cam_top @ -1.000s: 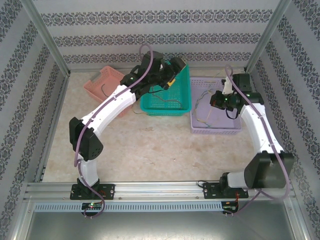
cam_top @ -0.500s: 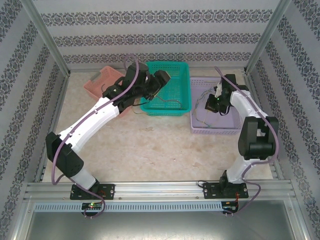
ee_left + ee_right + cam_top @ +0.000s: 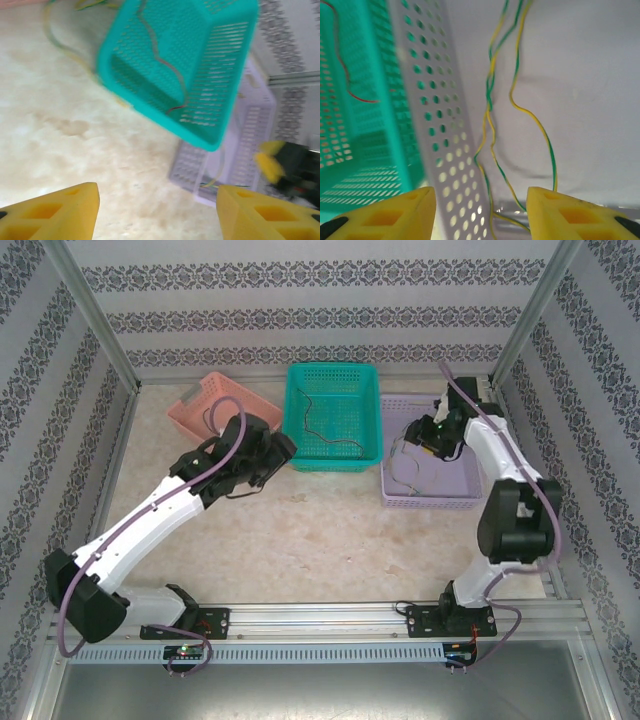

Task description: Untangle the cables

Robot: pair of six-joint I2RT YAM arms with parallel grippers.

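Note:
A thin red and dark wire (image 3: 325, 430) lies loose in the teal basket (image 3: 370, 455); it also shows in the left wrist view (image 3: 167, 70). Yellow-green wires (image 3: 492, 115) twist together on the floor of the purple basket (image 3: 440, 125), seen from above as a loose bunch (image 3: 403, 465). My right gripper (image 3: 480, 215) hangs part open well above these wires, its fingertips either side of them without touching. From above, the right gripper (image 3: 428, 438) is over the purple basket's back left. My left gripper (image 3: 157, 215) is open and empty over bare table, left of the teal basket (image 3: 283, 447).
A pink basket (image 3: 190, 415) holding another thin wire (image 3: 210, 420) stands at the back left. A pale strand (image 3: 60, 42) trails on the table beside the teal basket. Metal frame posts and patterned walls enclose the table. Bare table (image 3: 300, 530) lies in front of the baskets.
My left arm has pulled back from over the teal basket to the table on its left, leaving the red wire inside. The right gripper moved lower over the purple basket.

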